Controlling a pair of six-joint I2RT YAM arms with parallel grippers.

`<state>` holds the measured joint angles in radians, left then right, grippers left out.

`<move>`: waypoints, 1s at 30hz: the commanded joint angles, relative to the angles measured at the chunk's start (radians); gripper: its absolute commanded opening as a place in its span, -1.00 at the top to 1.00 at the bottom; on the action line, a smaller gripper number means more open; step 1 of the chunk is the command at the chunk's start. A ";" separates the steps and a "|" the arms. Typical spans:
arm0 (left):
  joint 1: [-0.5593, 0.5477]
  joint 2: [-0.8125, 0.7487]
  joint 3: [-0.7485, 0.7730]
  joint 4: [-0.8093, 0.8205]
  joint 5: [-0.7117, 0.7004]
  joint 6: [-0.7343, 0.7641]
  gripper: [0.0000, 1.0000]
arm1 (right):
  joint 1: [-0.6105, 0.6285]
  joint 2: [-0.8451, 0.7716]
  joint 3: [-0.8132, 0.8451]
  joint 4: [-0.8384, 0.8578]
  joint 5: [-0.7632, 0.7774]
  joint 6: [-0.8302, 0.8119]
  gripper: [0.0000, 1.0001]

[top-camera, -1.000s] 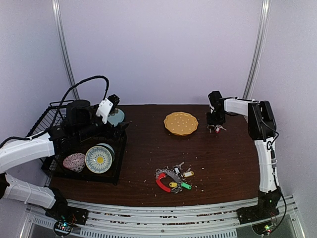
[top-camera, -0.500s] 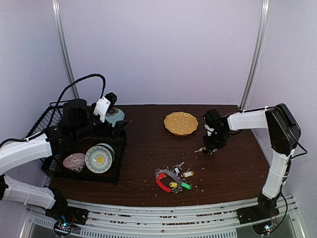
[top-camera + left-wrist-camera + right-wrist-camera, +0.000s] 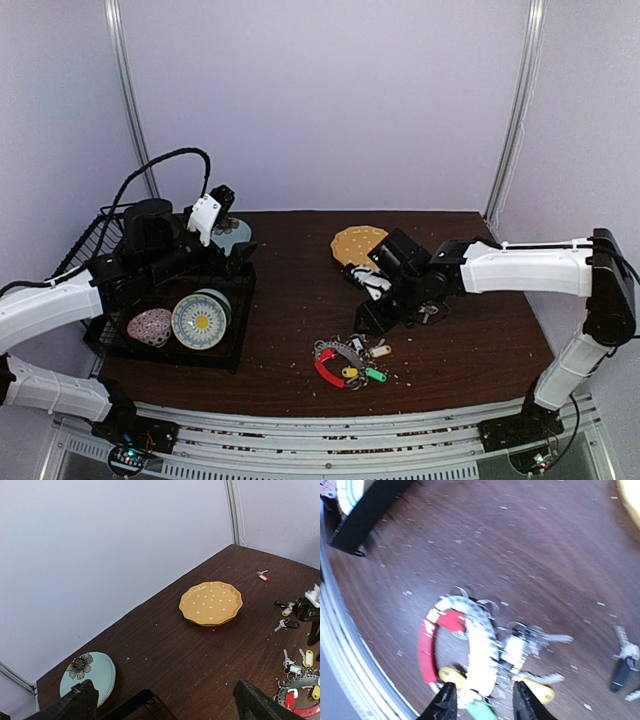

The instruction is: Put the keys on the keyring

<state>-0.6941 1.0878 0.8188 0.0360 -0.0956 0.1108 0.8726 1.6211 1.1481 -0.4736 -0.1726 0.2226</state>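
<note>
Hovering over the worktop (image 3: 290, 290), the right tool (image 3: 484, 687) sits just to the far-right side of the keyring (image 3: 347, 363), so the coming move runs toward the near edge and a little left. Its fingers (image 3: 445, 702) stand partly apart, and nothing shows between them. I judge it empty, though its wrist view is blurred.

The keyring lies flat near the middle of the near edge. Its loop stretches roughly left to right, with its red section (image 3: 426, 647) curving along the left side and coloured tags bunched toward the right. The right arm is much the nearer. The left tool (image 3: 165, 695) hangs wide open and empty over the dish rack (image 3: 110, 235) at the far left, well apart from the ring.

The overhead view hides most of the worktop beneath the right arm. The left wrist view fills that in: loose keys (image 3: 282, 625) lie between the yellow plate (image 3: 211, 603) and the ring, close to the right tool, and a red-tagged key (image 3: 261, 575) lies alone toward the far right corner. The right wrist view adds a black-headed key (image 3: 621, 670) just right of the ring. None of these appears threaded on yet.
</note>
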 commanded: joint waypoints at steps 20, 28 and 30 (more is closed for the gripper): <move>-0.005 0.011 -0.015 0.060 -0.004 0.011 -0.96 | 0.049 0.166 0.038 0.033 0.005 0.104 0.24; -0.004 0.034 -0.025 0.067 -0.019 0.028 -0.97 | 0.004 0.153 0.000 0.007 -0.094 -0.028 -0.09; -0.004 0.040 -0.026 0.068 -0.019 0.030 -0.96 | -0.019 0.128 -0.034 0.044 -0.177 -0.117 -0.21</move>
<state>-0.6941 1.1152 0.8066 0.0517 -0.1013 0.1219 0.8795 1.7916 1.1725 -0.4320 -0.2043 0.2638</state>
